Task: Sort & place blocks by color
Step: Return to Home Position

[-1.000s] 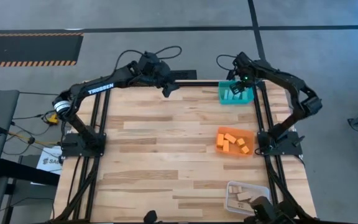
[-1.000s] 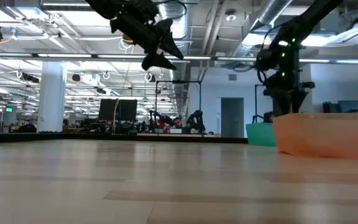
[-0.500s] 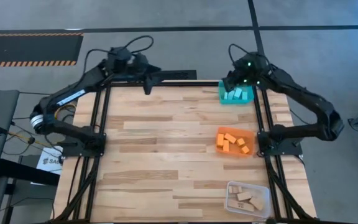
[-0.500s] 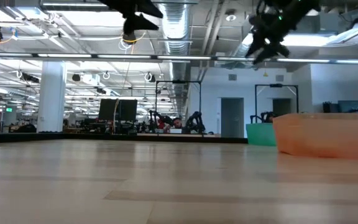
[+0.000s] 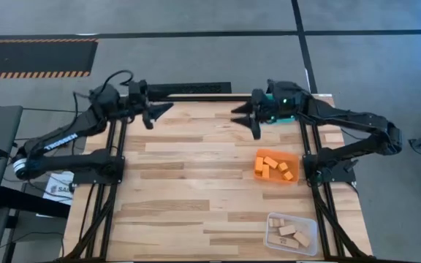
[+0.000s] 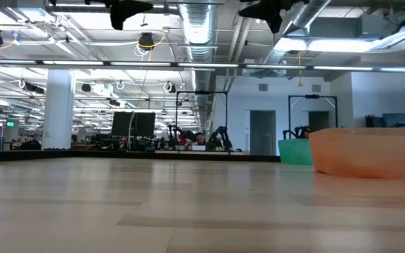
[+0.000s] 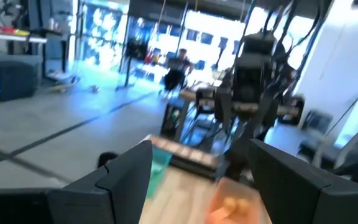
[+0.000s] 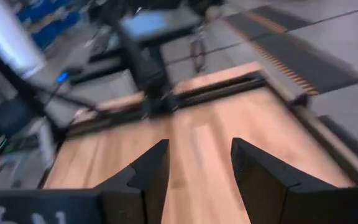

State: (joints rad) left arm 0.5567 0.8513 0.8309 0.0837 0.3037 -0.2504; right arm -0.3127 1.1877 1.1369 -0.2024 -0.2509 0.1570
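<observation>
From above, the right arm point(image 5: 342, 120) hides the teal bin point(image 6: 294, 151). Left gripper point(image 5: 161, 115) and right gripper point(image 5: 243, 123), fingers apart, have swung to the left.

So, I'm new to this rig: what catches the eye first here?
The left gripper and right gripper hang open over the far edge of the table, facing each other. Along the right side sit the orange bin holding orange blocks and the clear bin holding tan blocks.
</observation>
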